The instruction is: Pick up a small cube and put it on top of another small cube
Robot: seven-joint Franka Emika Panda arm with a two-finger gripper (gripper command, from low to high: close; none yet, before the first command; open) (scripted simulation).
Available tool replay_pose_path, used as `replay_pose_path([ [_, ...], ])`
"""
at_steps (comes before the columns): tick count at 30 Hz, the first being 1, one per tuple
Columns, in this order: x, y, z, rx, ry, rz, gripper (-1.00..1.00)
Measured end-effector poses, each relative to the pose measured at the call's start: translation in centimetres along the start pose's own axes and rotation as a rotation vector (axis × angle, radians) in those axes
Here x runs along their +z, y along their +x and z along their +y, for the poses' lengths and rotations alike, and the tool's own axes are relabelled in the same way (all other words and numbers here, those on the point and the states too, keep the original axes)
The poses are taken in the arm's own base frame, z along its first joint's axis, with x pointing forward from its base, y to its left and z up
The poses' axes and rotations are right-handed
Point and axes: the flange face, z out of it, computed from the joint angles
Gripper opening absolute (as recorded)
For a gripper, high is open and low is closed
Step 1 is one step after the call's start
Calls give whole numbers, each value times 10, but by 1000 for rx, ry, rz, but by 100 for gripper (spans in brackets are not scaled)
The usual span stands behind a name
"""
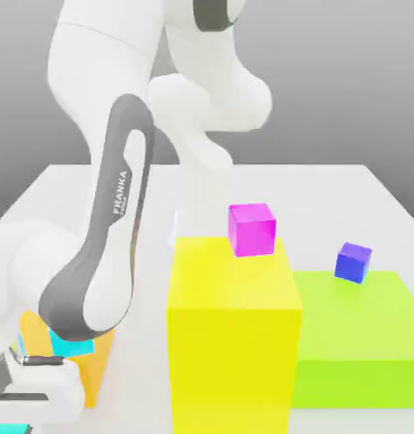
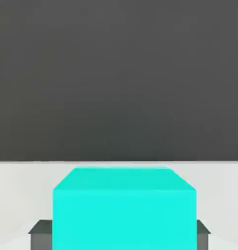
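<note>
In the hand view a small turquoise cube (image 2: 119, 210) sits between my gripper's (image 2: 119, 237) two dark fingertips (image 2: 40, 234), which press against its two sides just above the white table. The gripper is shut on this small cube. In the exterior view my hand (image 1: 32, 386) is low at the left front, partly cut off by the picture's left edge. A cyan cube face (image 1: 70, 343) peeks out there against an orange block (image 1: 96, 369). I cannot tell whether it is the held cube or the other small cube.
A tall yellow block (image 1: 232, 339) stands in the middle with a magenta cube (image 1: 251, 229) on top. A lower lime-green block (image 1: 359, 335) on the exterior view's right carries a blue-purple cube (image 1: 354, 262). The white table (image 1: 329, 195) stretches behind them.
</note>
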Motion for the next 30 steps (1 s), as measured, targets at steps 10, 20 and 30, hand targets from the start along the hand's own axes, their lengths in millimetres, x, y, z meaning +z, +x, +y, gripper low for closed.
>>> replay_pose_path([
  [10, -130, -2, 16, -3, 20, 40, -100],
  [20, -203, -67, 32, -30, 19, 38, -100],
  [30, -144, -119, 27, -72, 3, -1, 100],
])
